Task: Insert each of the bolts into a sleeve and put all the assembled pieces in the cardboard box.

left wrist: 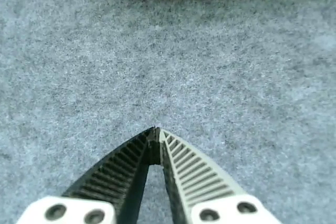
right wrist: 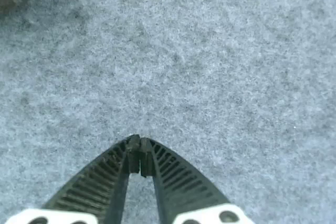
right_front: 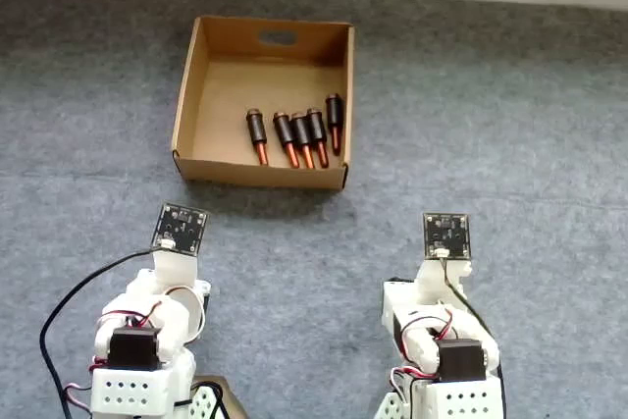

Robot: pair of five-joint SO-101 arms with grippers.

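Since five sleeved bolts (right_front: 294,139) lay in cardboard box (right_front: 188,95), your task looked finished; left gripper (left wrist: 156,129), right gripper (right wrist: 140,139) sat closed, empty; next: nothing needed.

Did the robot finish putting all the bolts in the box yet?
Looks like it. Done: five assembled pieces, each a bolt in a sleeve, lie side by side in the cardboard box. In hand: nothing; the left gripper and the right gripper are both shut and empty above the grey carpet. Left: probably nothing, so the job looks finished.
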